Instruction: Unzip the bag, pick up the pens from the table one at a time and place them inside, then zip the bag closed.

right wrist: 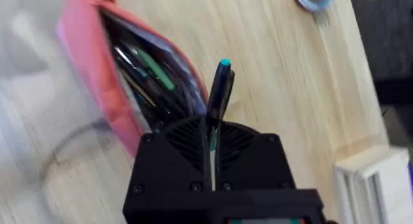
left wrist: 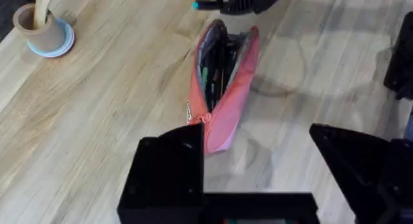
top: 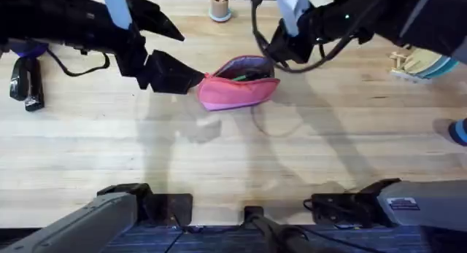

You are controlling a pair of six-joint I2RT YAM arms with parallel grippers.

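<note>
The pink bag (top: 237,89) lies unzipped at the middle of the table (top: 219,158), its purple lining showing. Dark and green pens (left wrist: 216,62) lie inside it, and they show in the right wrist view too (right wrist: 147,70). My left gripper (top: 193,57) is open at the bag's (left wrist: 239,88) left end, held high and clear of it. My right gripper (top: 281,52) hovers just past the bag's right end, shut on a dark pen with a teal tip (right wrist: 221,82). That pen points over the bare table behind the bag.
A wooden cup on a blue coaster (top: 219,6) stands at the back, behind the bag. A pale wooden rack (top: 416,63) sits at the right. A black device (top: 25,82) lies at the far left. Bare tabletop stretches in front of the bag.
</note>
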